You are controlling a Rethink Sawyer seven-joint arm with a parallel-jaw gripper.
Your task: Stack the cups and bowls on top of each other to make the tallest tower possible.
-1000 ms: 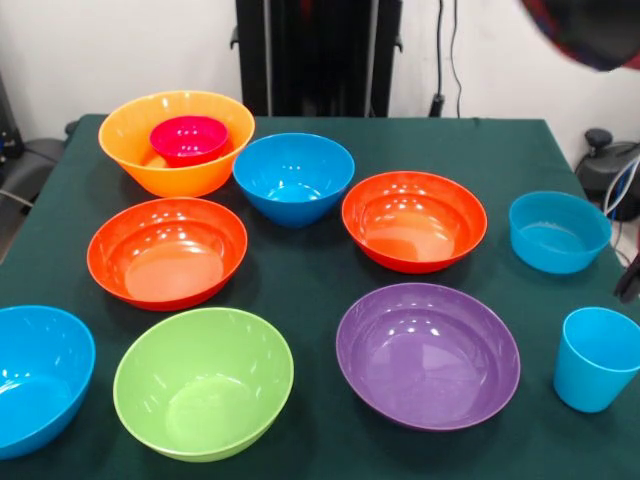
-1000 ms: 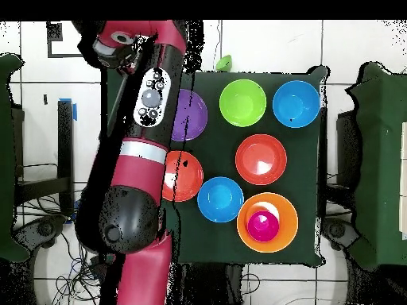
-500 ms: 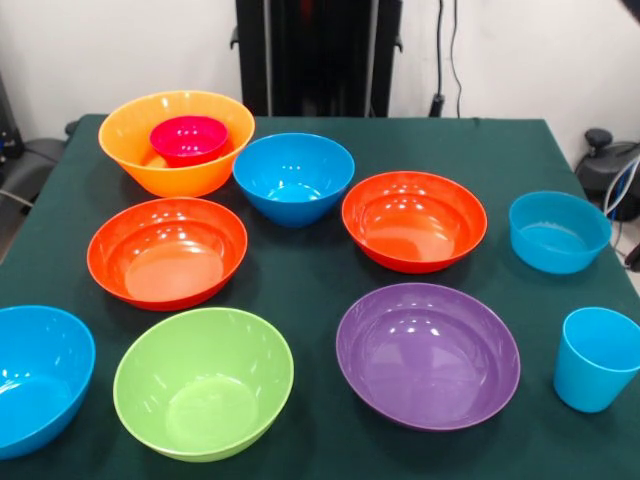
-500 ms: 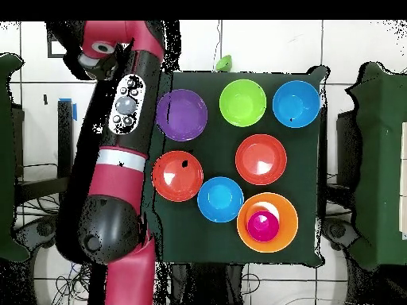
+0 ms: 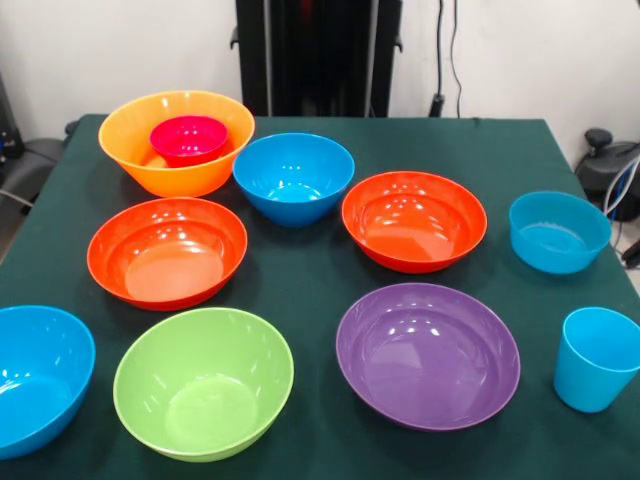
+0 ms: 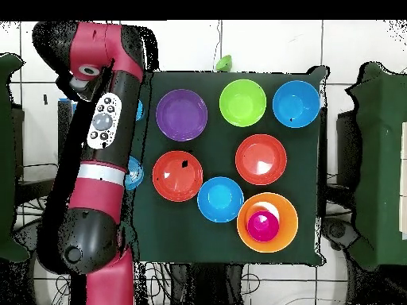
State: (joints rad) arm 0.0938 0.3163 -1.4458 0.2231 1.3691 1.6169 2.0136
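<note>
We recorded the following on the dark green surface (image 5: 300, 265).

Item one: a large yellow-orange bowl (image 5: 135, 150), upright at a far corner in the front view, with a small magenta bowl (image 5: 189, 138) sitting inside it. In the overhead view the same pair (image 6: 262, 225) lay nearest the robot's base.

Item two: a blue bowl (image 5: 293, 177), just beside the yellow-orange one, not stacked.

Item three: two red-orange bowls, one (image 5: 166, 250) in front of the yellow-orange bowl, the other (image 5: 414, 219) to the right of the blue bowl. Both stood alone.

Item four: a lime green bowl (image 5: 203, 381) and a purple bowl (image 5: 428, 353), side by side along the near row, apart from each other.

Item five: a second blue bowl (image 5: 38, 375), cut by the left frame edge.

Item six: a small pale-blue bowl (image 5: 558, 231) and a light-blue tumbler (image 5: 596, 358), upright near the right edge, one behind the other, well apart from the yellow-orange bowl.

Item seven: the red and black arm (image 6: 95, 151), seen from overhead over the surface's side edge. We could not tell the state of its pincer.
</note>
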